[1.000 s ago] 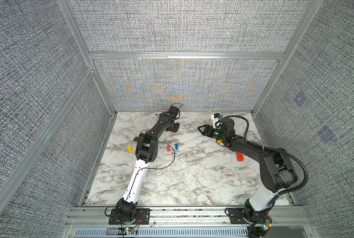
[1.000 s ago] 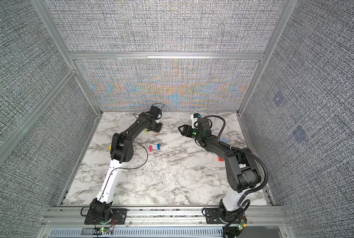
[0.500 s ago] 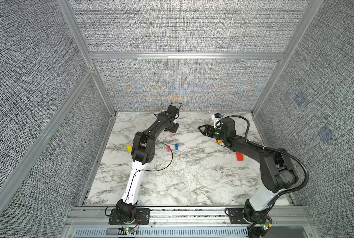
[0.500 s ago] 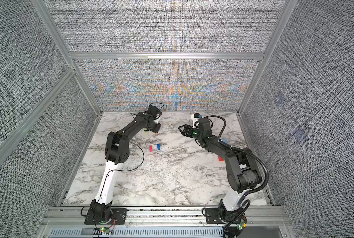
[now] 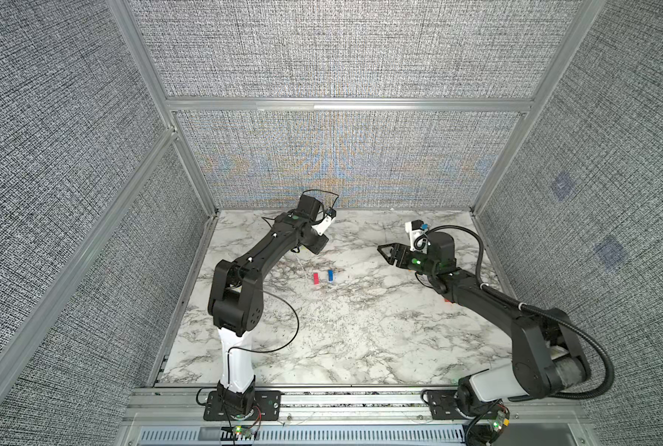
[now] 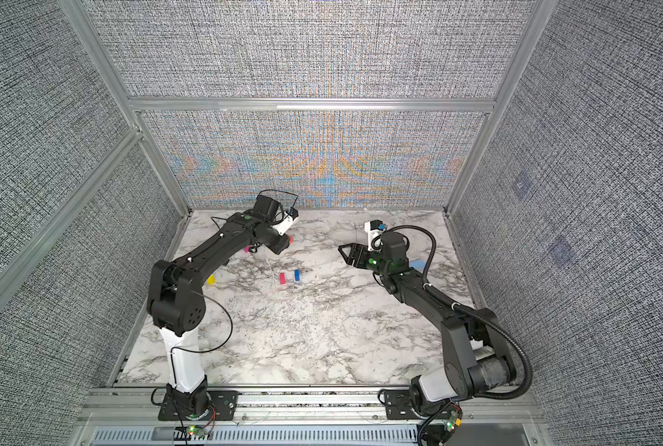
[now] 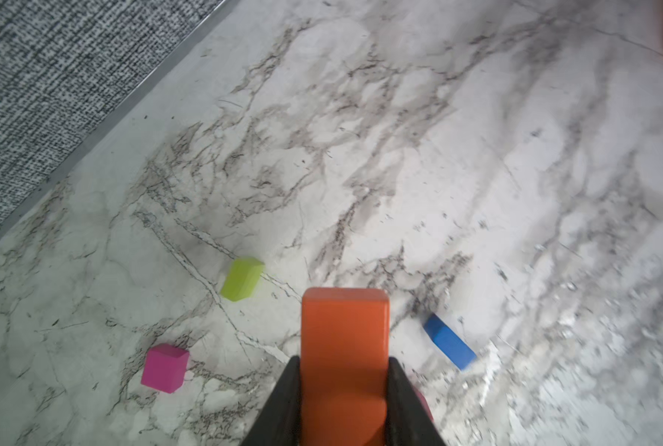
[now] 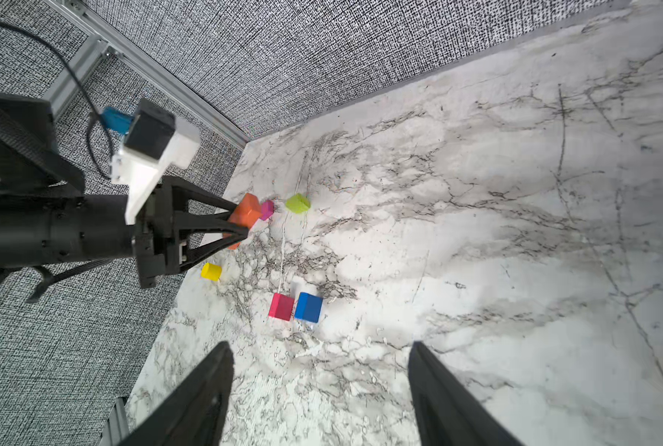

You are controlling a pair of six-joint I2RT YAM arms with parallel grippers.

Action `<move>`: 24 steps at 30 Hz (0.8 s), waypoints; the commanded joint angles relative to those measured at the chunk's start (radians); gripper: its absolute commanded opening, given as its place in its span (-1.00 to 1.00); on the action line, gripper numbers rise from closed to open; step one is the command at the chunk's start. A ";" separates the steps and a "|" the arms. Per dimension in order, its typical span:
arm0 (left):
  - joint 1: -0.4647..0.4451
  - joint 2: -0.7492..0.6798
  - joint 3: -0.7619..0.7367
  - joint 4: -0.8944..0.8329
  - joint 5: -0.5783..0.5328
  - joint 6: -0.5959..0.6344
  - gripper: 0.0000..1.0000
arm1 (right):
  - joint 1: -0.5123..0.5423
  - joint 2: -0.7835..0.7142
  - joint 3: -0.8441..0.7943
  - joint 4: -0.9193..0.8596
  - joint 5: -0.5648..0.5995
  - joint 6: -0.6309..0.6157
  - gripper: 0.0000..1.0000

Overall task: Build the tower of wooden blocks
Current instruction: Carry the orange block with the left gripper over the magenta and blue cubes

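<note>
My left gripper (image 7: 344, 361) is shut on an orange block (image 7: 344, 340), held above the marble table near the back. The right wrist view shows that gripper (image 8: 243, 231) gripping the orange block (image 8: 246, 214). A red block (image 5: 316, 278) and a blue block (image 5: 330, 275) stand side by side mid-table with nothing on them. I see no tower in any view. Lime (image 8: 298, 203), magenta (image 8: 266, 209) and yellow (image 8: 211, 271) blocks lie loose at the back left. My right gripper (image 8: 321, 345) is open and empty, right of the red and blue pair (image 5: 384, 251).
A light blue block (image 6: 418, 264) lies behind the right arm, and a bit of another orange block (image 5: 446, 300) peeks out beside it. Grey fabric walls with metal frames (image 5: 190, 247) close in the table on three sides. The left arm's cable loops over the table's left part.
The left jaws have closed on the orange block. The left arm's elbow has swung left and toward its base. The right arm's elbow has swung right and toward its base.
</note>
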 commanded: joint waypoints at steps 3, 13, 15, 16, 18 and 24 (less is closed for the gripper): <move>0.000 -0.125 -0.140 0.071 0.213 0.162 -0.50 | -0.001 -0.072 -0.071 -0.004 0.024 -0.022 0.47; 0.000 -0.097 -0.122 -0.059 0.240 0.268 -0.51 | 0.000 -0.103 -0.122 0.012 0.016 -0.013 0.47; 0.000 -0.072 -0.107 -0.100 0.252 0.330 -0.51 | -0.001 -0.100 -0.127 0.013 0.014 -0.014 0.47; 0.000 -0.059 -0.099 -0.121 0.259 0.354 -0.51 | -0.001 -0.100 -0.127 0.015 0.013 -0.013 0.47; 0.000 -0.039 -0.091 -0.149 0.265 0.404 -0.57 | -0.001 -0.097 -0.131 0.023 0.012 -0.013 0.46; 0.001 -0.006 -0.093 -0.160 0.238 0.476 -0.61 | -0.001 -0.092 -0.133 0.033 0.002 -0.006 0.47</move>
